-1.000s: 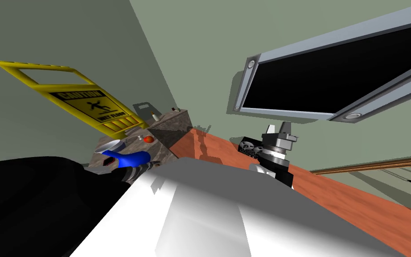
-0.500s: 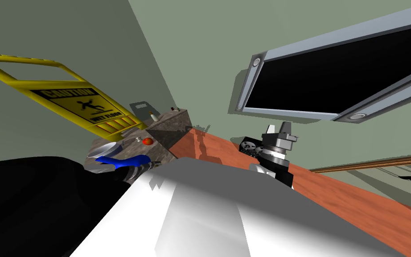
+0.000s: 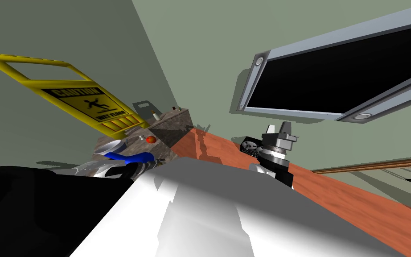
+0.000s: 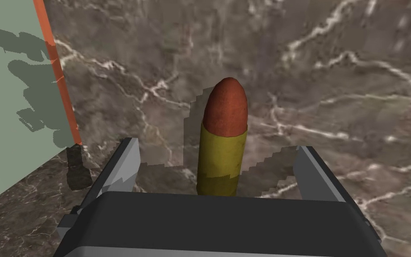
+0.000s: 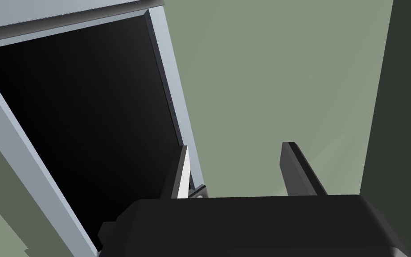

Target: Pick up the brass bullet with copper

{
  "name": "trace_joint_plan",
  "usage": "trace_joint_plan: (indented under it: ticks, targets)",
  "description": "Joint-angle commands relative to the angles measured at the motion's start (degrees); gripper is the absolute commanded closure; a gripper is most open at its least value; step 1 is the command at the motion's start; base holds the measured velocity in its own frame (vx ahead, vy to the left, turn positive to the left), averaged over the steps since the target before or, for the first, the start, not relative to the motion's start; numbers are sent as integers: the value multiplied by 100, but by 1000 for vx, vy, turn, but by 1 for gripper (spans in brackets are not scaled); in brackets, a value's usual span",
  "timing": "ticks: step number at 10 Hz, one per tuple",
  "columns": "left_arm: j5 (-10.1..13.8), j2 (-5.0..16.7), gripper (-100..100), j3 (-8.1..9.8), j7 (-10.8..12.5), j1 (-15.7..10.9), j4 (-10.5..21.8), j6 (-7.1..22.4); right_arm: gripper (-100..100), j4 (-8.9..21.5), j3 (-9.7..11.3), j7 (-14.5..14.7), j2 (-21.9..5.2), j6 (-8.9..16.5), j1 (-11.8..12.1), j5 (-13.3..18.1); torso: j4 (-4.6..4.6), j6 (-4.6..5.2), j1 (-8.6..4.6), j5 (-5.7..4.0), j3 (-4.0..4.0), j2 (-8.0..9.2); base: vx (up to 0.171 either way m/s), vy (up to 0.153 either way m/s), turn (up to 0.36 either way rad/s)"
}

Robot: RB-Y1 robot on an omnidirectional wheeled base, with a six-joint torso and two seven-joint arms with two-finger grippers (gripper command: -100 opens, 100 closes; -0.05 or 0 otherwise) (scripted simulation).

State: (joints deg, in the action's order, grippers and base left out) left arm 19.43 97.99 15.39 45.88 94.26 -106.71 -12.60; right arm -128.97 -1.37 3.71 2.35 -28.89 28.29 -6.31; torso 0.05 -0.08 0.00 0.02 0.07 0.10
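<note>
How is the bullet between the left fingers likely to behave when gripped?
The bullet looks rigid, so it should not deform. Round and apparently lying on its side on the marble top, it would probably roll if one finger of the open left gripper touches first. Its tapered reddish tip may slip; the yellow casing seems safer.

Yellow caution sign (image 3: pixel 80 101) by marbled counter (image 3: pixel 173 120); blue object (image 3: pixel 131 157), white bowl (image 3: pixel 109 146).

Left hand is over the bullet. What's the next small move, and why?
Probably close the left gripper. The bullet sits centred between its open fingers with a clear gap on each side. Its yellow case is level with them, the reddish tip is beyond, and it is on the marbled surface. Squeezing the case should hold it.
</note>
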Motion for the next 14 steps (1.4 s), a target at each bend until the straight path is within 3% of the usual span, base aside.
trace_joint_plan:
  ticks: [1,2,3,5,6,7,8,10,13,14]
  targets:
    - [37,44,-100,-68,-2,-164,-50,89,0,0,0,0,0,0,0,0,0,0,0,0,0,0,-26,15,17]
    - [123,154,-100,-244,1,-351,-127,240,0,0,0,0,0,0,0,0,0,1,-2,-1,-1,-1,-34,22,36]
    - [123,154,-100,-244,1,-434,-127,240,0,0,0,0,0,0,0,0,0,0,-1,0,0,0,-27,21,23]
    - [296,375,-100,-596,7,-876,-279,542,0,0,0,0,0,0,0,0,0,4,18,11,-3,-5,-40,33,39]
    - [296,375,-100,-596,7,-973,-279,542,0,0,0,0,0,0,0,0,-3,-2,22,22,-1,1,-39,23,21]
    - [382,486,-100,-772,10,-1243,-355,693,0,0,0,0,0,0,0,0,-2,1,28,29,-2,-1,-38,22,31]
    - [382,486,-100,-772,10,-1243,-355,693,0,0,0,0,0,0,0,0,-3,2,33,31,-3,-4,-29,17,11]
    - [555,707,-100,-1124,17,-1663,-508,994,0,0,0,0,0,0,0,0,-4,2,34,31,-6,-7,-33,26,27]
    - [543,674,-100,-1189,2,-1843,-537,1032,0,0,0,0,0,0,0,0,-6,7,29,35,-13,-21,-8,0,-6]
    - [545,675,100,-1225,0,-1876,-536,1037,0,0,0,0,0,0,0,0,-6,7,28,35,-14,-23,0,0,0]
